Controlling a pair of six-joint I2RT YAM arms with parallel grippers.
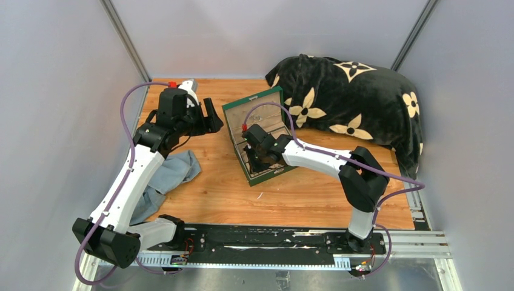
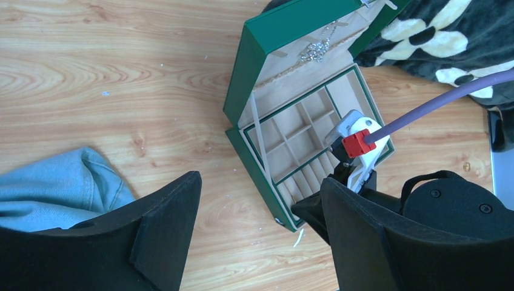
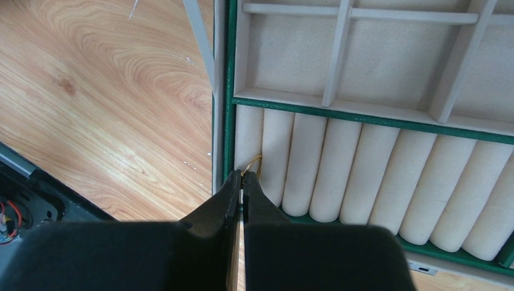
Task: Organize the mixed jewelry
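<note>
Wood tabletop (image 1: 303, 200), grey walls (image 1: 254, 36), floral blanket (image 1: 357, 97) behind; gold ring (image 3: 255, 161) in box (image 1: 257, 106).

Bare surface (image 1: 303, 194) in front of and to the right of the green box (image 1: 270, 176) gives a wide lane of open wood. The lid (image 1: 251, 112) stands raised on the box's far side and walls off any approach from behind. The right hand (image 3: 242, 182), pinched closed, sits at the near-left end of the ring rolls (image 3: 363, 176), with its arm lying over the tray's right part. The purple cable (image 1: 273, 108) loops above the compartments. The rolls to its right lie uncovered. A pale strap (image 2: 257, 136) runs along the tray's left edge. The left hand (image 1: 209, 118), fingers spread, hangs left of the lid, apart from it. A blue cloth (image 1: 176, 173) covers the near-left surface. A dark flowered blanket (image 1: 357, 103) fills the far right.
</note>
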